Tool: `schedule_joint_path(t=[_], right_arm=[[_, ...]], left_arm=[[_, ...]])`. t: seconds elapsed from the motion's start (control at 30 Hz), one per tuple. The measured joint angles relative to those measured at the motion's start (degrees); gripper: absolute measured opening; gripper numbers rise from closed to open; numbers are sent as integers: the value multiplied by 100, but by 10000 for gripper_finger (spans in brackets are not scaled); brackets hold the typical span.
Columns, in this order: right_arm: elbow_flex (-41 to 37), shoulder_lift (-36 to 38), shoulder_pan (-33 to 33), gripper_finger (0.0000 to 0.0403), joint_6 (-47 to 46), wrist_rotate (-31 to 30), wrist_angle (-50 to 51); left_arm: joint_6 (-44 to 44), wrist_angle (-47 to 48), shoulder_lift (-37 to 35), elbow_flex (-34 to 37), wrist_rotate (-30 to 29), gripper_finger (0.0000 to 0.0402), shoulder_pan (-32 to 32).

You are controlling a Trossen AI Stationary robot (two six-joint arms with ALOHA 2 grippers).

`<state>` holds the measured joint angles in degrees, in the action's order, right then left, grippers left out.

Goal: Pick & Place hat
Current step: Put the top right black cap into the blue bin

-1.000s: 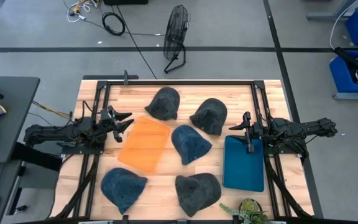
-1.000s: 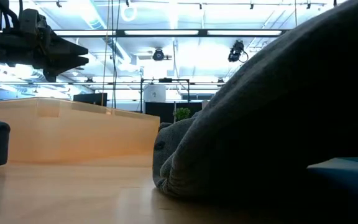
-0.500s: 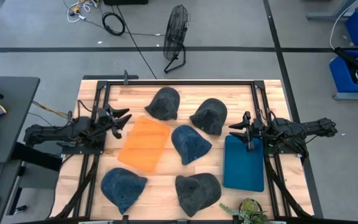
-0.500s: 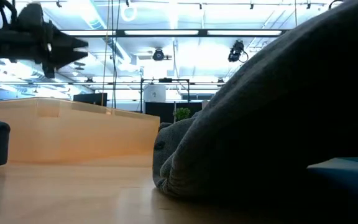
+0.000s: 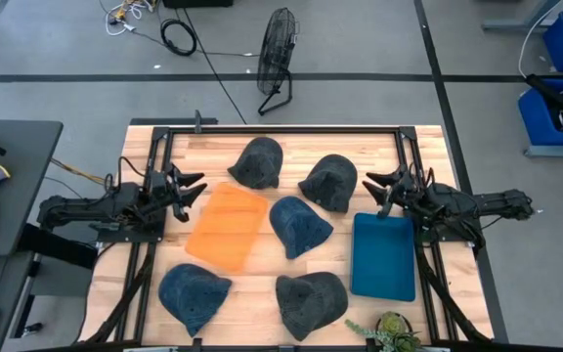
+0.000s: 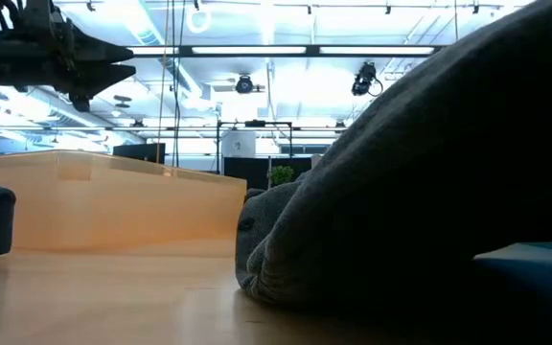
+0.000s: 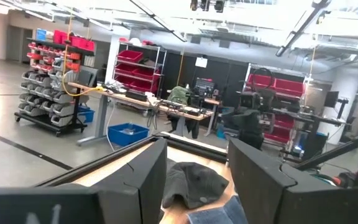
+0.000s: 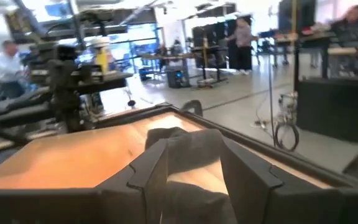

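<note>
A wooden table (image 5: 281, 147) stands on a grey floor, with a floor fan (image 5: 276, 59) beyond its far edge.

High view: five hats lie on the table. A dark grey hat (image 5: 258, 162) sits at the far centre, with a second dark grey hat (image 5: 328, 182) beside it toward the right. A blue hat (image 5: 298, 226) lies at the centre, touching the edge of an orange tray (image 5: 227, 223). Another blue hat (image 5: 193, 295) lies at the near left and a dark grey hat (image 5: 311, 302) at the near centre. A teal tray (image 5: 383, 256) lies on the right side, with a small plant (image 5: 389, 330) at the near edge. The left gripper (image 5: 191, 189) hovers just left of the orange tray, fingers spread, holding nothing. The right gripper (image 5: 375, 186) hovers just beyond the teal tray's far edge, near the second dark grey hat, fingers spread, holding nothing.

Low view: a dark grey hat (image 6: 420, 182) fills most of the right side. The orange tray (image 6: 103, 206) shows at the left, with the left gripper (image 6: 103, 65) raised above it.

Left wrist view: the two dark fingers (image 7: 145, 180) stand apart, a dark grey hat (image 7: 191, 183) visible between them on the table.

Right wrist view: the fingers (image 8: 151, 171) stand apart, framing a dark grey hat (image 8: 185, 146). People stand in the room behind.
</note>
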<state>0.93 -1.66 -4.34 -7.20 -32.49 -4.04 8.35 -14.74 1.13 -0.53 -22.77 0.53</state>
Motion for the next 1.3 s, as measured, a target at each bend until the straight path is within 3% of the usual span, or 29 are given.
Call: schedule_joint_path(t=[0.17, 0.33, 0.47, 0.6, 0.77, 0.9, 1.1, 1.3], right_arm=[[0, -376, 591, 159, -362, 179, -104], [243, -900, 1079, 166, -291, 1284, -752], [935, -1518, 1275, 167, -263, 1646, -202], [1601, -2403, 1428, 167, -464, 1650, 830], [1973, -3601, 1572, 167, -1197, 1653, 1356], [2002, -4483, 1691, 166, -1223, 1653, 1115], [2009, -5608, 1934, 165, -1403, 1261, 599], [2009, -6481, 2169, 165, -1216, 1535, 4]], left_arm=[[24, -509, -1, 1, -166, 177, -4], [-226, -1169, 0, 1, -281, 177, -4], [-661, -1766, -3, -67, -475, 177, -6], [-1004, -1348, 219, -595, -784, 177, -10], [-403, -13, 1039, -1506, -1260, 177, -10], [-151, 701, 1836, -2131, -1388, 177, -10], [-229, 683, 2768, -2554, -1388, 177, -10], [-399, 640, 3221, -2624, -1388, 177, -10]])
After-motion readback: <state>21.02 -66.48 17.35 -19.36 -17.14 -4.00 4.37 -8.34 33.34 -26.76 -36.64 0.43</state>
